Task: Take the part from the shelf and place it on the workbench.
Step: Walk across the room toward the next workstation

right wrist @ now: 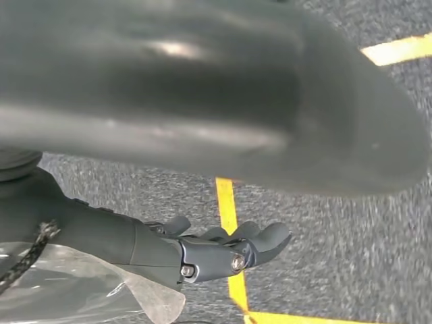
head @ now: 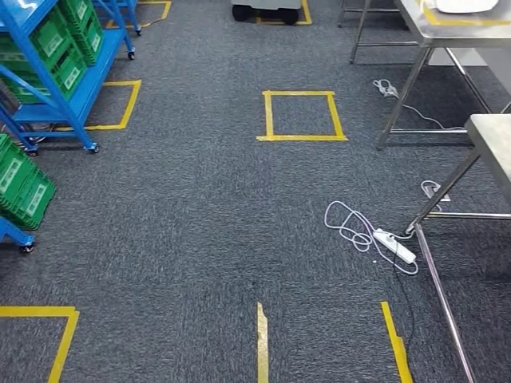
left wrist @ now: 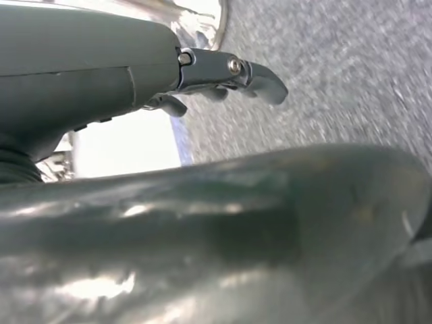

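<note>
A blue wheeled shelf with green bins stands at the far left of the head view. More green bins lie on a nearer blue rack. What the bins contain cannot be made out. A steel workbench juts in at the right edge. My left hand hangs over grey carpet, its fingers stretched out and holding nothing. My right hand also hangs above the carpet, its fingers extended with nothing in them, over a yellow tape line.
A second steel table stands at the back right. A white power strip and its coiled cable lie on the carpet beside the workbench legs. Yellow tape marks a square mid-floor and lines close in front.
</note>
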Robot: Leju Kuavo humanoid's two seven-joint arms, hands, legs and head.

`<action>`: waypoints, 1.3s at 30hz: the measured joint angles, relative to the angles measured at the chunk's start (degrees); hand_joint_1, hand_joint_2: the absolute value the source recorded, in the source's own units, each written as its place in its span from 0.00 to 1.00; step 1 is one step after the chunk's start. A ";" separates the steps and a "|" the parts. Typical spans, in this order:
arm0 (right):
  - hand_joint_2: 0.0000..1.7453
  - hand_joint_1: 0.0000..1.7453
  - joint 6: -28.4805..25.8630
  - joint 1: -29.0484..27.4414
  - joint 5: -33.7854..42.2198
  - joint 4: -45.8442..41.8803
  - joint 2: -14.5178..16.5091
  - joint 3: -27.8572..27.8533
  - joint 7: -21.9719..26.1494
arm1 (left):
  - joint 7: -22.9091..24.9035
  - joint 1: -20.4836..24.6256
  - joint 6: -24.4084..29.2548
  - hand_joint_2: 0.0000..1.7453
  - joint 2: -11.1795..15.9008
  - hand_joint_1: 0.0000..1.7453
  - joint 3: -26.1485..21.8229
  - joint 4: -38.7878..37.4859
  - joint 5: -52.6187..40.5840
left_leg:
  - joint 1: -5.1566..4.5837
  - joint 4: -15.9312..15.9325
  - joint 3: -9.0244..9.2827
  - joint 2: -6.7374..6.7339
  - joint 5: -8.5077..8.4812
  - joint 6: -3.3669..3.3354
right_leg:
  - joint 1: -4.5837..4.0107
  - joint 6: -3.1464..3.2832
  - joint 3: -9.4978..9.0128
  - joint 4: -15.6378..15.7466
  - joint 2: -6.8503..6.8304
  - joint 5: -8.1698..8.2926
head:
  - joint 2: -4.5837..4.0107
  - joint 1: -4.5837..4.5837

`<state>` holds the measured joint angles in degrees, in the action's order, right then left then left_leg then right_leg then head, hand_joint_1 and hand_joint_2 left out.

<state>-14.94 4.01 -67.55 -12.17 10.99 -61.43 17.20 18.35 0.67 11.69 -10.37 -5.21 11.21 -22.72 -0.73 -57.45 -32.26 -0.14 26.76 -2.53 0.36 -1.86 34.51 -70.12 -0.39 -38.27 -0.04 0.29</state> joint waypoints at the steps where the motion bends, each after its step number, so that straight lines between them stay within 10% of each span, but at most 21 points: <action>1: 0.00 0.00 -0.37 -0.15 0.03 0.00 0.00 -0.01 -0.03 | -0.13 -0.01 0.06 0.00 -0.02 0.00 -0.03 0.00 0.04 | 0.00 0.00 0.02 0.51 0.02 -0.05 | 0.05 -0.11 1.84 -2.98 0.28 -0.57 | 0.00 0.04; 3: 0.00 0.00 -1.72 -0.24 0.20 -0.02 -0.01 -0.05 -0.88 | -0.90 -0.12 0.42 0.00 -0.03 0.00 -0.23 0.01 0.35 | 0.03 -0.05 0.19 1.30 0.12 0.04 | 0.24 -0.34 2.90 -2.95 0.34 1.62 | 0.00 0.05; 7: 0.00 0.00 -5.34 0.05 -0.04 -0.07 -0.01 -0.35 -6.74 | -4.56 -0.16 0.75 0.00 0.04 0.00 -1.56 0.00 2.03 | -0.10 -0.94 0.12 2.00 0.83 1.11 | 0.82 -0.36 -1.92 9.79 0.93 8.70 | 0.00 0.09; 12: 0.00 0.00 -10.28 -0.32 -1.97 -0.07 0.00 -0.58 -15.98 | -11.46 -0.36 0.09 0.00 0.07 0.00 -4.57 0.02 5.08 | -0.04 -3.29 -1.02 1.69 2.40 2.30 | 0.79 1.33 -2.74 11.20 1.06 8.53 | 0.00 -0.20; 17: 0.00 0.00 -11.65 -0.33 -2.68 -0.07 0.00 -0.58 -18.58 | -15.79 -0.40 -0.43 0.00 0.05 0.00 -6.57 0.02 6.35 | 0.16 -17.99 -7.69 0.82 8.71 2.99 | 0.47 2.12 -2.99 11.27 0.21 8.32 | 0.00 -0.49; 21: 0.00 0.00 -14.76 -0.32 -2.88 -0.07 0.26 -0.64 -21.70 | -22.11 -0.57 -2.01 0.00 0.10 0.00 -8.56 0.02 8.19 | -0.19 -6.73 -2.30 0.61 1.98 1.81 | 0.10 2.14 -3.50 11.24 0.08 8.02 | 0.00 -0.46; 27: 0.00 0.00 -15.42 -0.33 -1.82 -0.07 0.92 -1.46 -21.32 | -32.13 -0.64 -5.81 0.00 0.13 0.00 -10.99 0.02 9.52 | -0.26 -0.74 0.20 0.45 0.97 0.68 | -0.16 0.99 -2.73 10.42 0.00 7.12 | 0.00 -0.37; 32: 0.00 0.00 -14.77 -0.56 -0.96 -0.07 1.17 -2.04 -19.34 | -40.85 -0.57 -7.78 0.00 -0.25 0.00 -12.86 0.02 11.55 | -0.01 -0.23 0.42 0.40 0.77 0.10 | 0.02 0.02 4.66 -4.02 0.29 0.90 | 0.00 -0.14; 36: 0.00 0.00 -14.22 -0.86 -1.11 -0.07 1.30 -2.44 -18.52 | -43.30 -0.60 -11.37 0.00 -0.46 0.00 -14.82 0.02 13.28 | 0.00 -0.58 0.70 0.69 1.20 0.71 | 0.51 -0.34 -0.16 6.46 0.35 7.37 | 0.00 -0.07; 39: 0.00 0.00 -13.59 -0.83 -1.85 -0.07 1.41 -2.51 -18.40 | -41.91 -0.55 -13.92 0.00 -0.34 0.00 -15.39 0.02 12.71 | -0.25 -1.08 0.51 0.79 1.46 1.50 | 0.43 0.39 -2.86 11.42 0.66 8.35 | 0.00 -0.15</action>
<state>-28.53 3.18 -69.41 -12.24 12.40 -63.94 -1.20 -23.56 0.12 -2.22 -10.71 -20.61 11.23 -10.01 -0.97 -58.52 -31.75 0.65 28.22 -1.03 0.80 -1.46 31.65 -58.71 0.26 -29.92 -0.04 0.14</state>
